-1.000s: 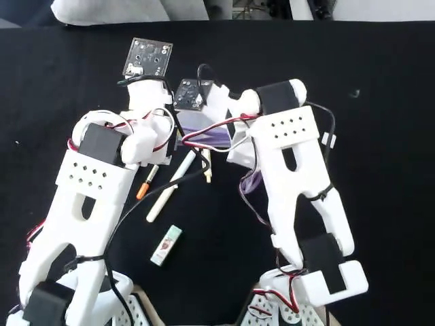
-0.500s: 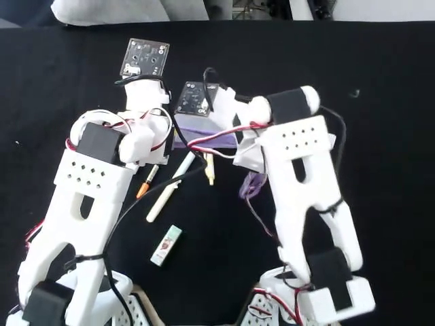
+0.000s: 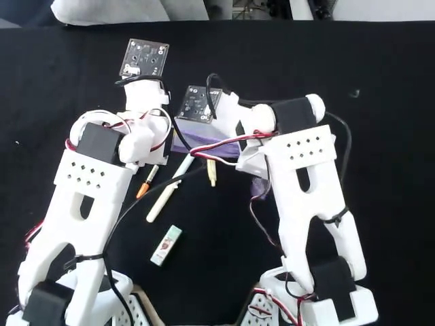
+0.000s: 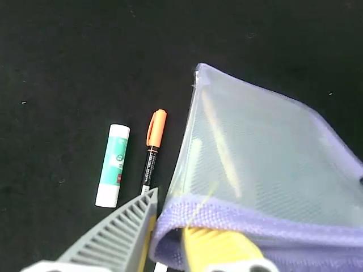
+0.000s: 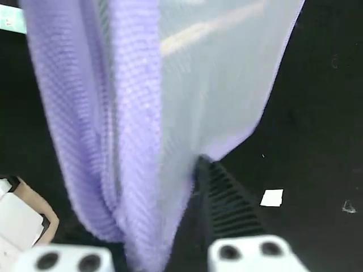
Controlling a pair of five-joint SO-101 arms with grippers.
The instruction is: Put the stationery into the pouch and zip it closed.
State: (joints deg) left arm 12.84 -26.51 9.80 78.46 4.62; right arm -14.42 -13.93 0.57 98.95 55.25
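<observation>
A translucent pouch with a purple zip edge hangs between the two arms. My left gripper is shut on that purple edge, and my right gripper is closing on the pouch's other side. On the black table lie an orange pen, a white pen, a yellow-tipped pen and a glue stick. The left wrist view shows the glue stick and orange pen beside the pouch. Through the mesh a pale long shape shows; I cannot tell if it is inside.
Both white arms flank the loose stationery, and red and black cables cross above it. White cloth lies beyond the table's far edge. A small white tag lies on the black cloth near the right gripper.
The right arm has swung to the right, and its wrist with the pouch has shifted slightly with it. The left arm and the loose stationery have stayed put.
</observation>
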